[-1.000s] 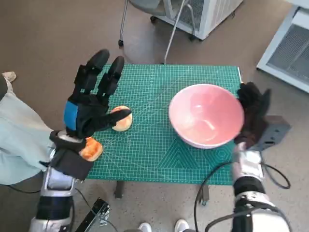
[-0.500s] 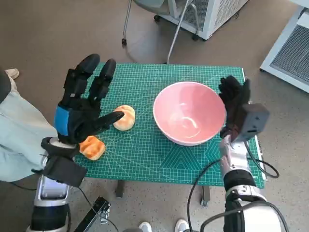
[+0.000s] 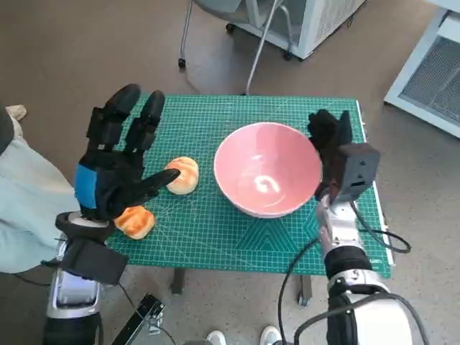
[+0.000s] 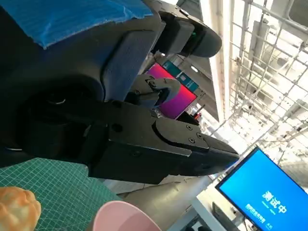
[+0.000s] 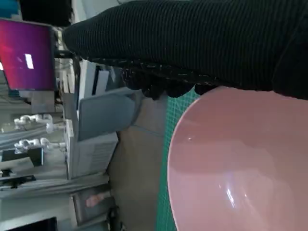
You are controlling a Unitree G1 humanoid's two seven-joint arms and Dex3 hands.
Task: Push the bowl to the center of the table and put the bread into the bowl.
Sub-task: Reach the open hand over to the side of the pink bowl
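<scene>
The pink bowl (image 3: 266,178) stands empty near the middle of the green cutting mat (image 3: 215,230), a little right of centre. My right hand (image 3: 329,140), in its black glove, presses flat against the bowl's right rim; in the right wrist view the glove (image 5: 202,43) lies along the bowl (image 5: 240,163). One bread roll (image 3: 182,175) lies left of the bowl, a second roll (image 3: 135,221) near the mat's front left edge. My left hand (image 3: 115,162) hovers above the mat's left side with fingers spread, holding nothing; the left wrist view shows its fingers (image 4: 159,144), a roll (image 4: 17,209) and the bowl's rim (image 4: 120,219).
A chair's legs (image 3: 215,36) and a white cabinet (image 3: 316,21) stand behind the table. Another white unit (image 3: 431,65) is at the right. A person's pale-clothed leg (image 3: 21,194) is close to the table's left edge. A cable (image 3: 302,273) hangs below my right arm.
My right hand has pushed the bowl leftward from the mat's right side toward the centre. My left hand has stayed raised and open over the left side.
</scene>
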